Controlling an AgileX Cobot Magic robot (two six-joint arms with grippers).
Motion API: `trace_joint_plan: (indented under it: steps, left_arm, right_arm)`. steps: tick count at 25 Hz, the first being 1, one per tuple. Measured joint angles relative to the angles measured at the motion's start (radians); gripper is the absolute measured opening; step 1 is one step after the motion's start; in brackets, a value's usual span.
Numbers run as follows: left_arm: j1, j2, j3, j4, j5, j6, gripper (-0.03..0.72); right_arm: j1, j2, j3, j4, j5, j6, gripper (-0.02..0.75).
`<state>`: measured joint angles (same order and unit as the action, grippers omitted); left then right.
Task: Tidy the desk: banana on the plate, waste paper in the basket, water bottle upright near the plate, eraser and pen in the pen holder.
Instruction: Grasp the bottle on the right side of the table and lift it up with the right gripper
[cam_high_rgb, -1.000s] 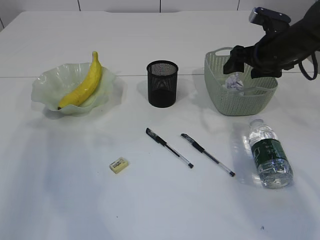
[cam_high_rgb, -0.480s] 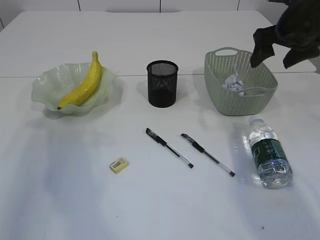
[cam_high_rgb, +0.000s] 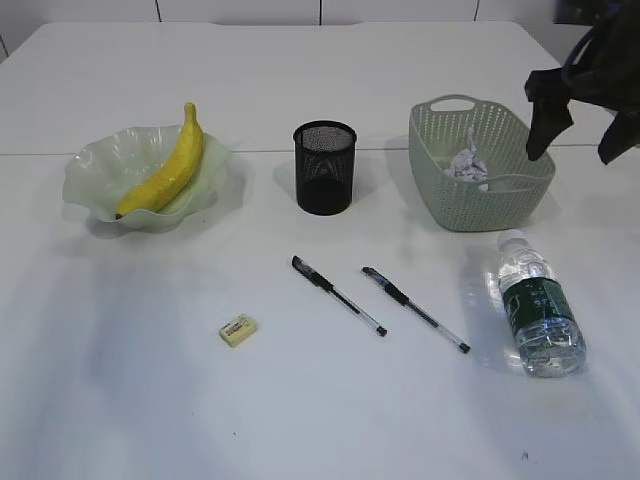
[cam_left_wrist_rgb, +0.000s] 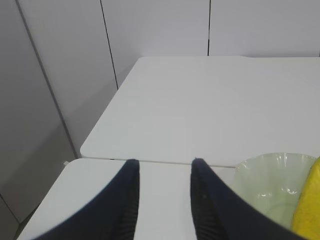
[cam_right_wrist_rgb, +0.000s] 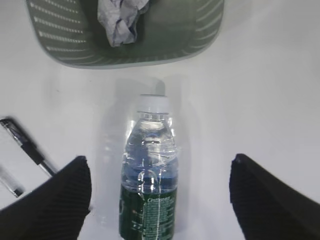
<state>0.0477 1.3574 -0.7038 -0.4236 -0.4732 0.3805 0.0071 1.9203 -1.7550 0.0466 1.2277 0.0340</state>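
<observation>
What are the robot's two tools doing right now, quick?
Left tool: partly open, holding nothing.
Right tool: wide open, empty, above the clear plastic water bottle lying on its side.

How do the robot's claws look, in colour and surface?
Both are black. The left claw has two tapered fingers with finely ribbed inner faces. The right claw has broad fingers with the same ribbing. A dark cable loops beside it in the exterior view.

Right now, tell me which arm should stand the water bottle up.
Right. Its open fingers hang spread to either side of the lying water bottle, just below the basket. The left arm's fingers are raised and pointing nearly level, with the plate ahead to the right.
</observation>
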Motion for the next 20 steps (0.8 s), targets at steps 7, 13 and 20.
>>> trace_joint_plan:
  steps: [7, 13, 20]
  left_arm:
    - [0.000, 0.000, 0.000, 0.000, 0.000, 0.000, 0.236]
    - [0.000, 0.000, 0.000, 0.000, 0.000, 0.000, 0.236]
    - [0.000, 0.000, 0.000, 0.000, 0.000, 0.000, 0.236]
  right_arm:
    - [0.000, 0.002, 0.000, 0.053, 0.000, 0.006, 0.584]
    - [0.000, 0.006, 0.000, 0.093, 0.002, 0.051, 0.574]
    - [0.000, 0.015, 0.010, 0.094, 0.002, 0.062, 0.632]
